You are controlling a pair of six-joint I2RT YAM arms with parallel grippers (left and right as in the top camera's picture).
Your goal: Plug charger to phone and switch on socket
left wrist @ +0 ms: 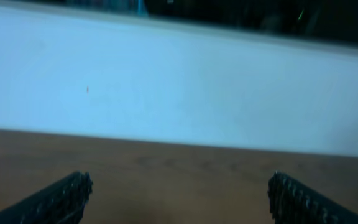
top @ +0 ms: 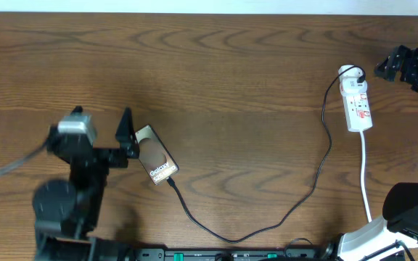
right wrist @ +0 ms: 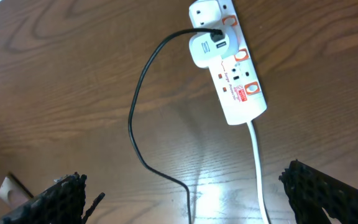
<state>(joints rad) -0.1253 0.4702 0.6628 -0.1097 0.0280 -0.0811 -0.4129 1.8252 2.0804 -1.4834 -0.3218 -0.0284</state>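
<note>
The phone [top: 155,160] lies flat on the wooden table, left of centre, lettering up. The black charger cable [top: 296,206] runs from the phone's near end in a long loop to a white adapter [right wrist: 205,48] plugged into the white socket strip [top: 358,101] at the right. The strip also shows in the right wrist view [right wrist: 236,84], as does the cable [right wrist: 133,115]. My left gripper [top: 128,135] is open and empty just left of the phone; its wrist view [left wrist: 179,199] shows mostly table and a white panel, with a dark background above. My right gripper [top: 383,69] is open beside the strip's far end, and its wrist view [right wrist: 185,193] looks down on the strip.
The strip's white cord [top: 366,177] runs toward the front edge, also seen in the right wrist view [right wrist: 257,168]. The arm bases stand at front left [top: 60,206] and front right [top: 405,210]. A pale panel [left wrist: 179,93] rises behind the table.
</note>
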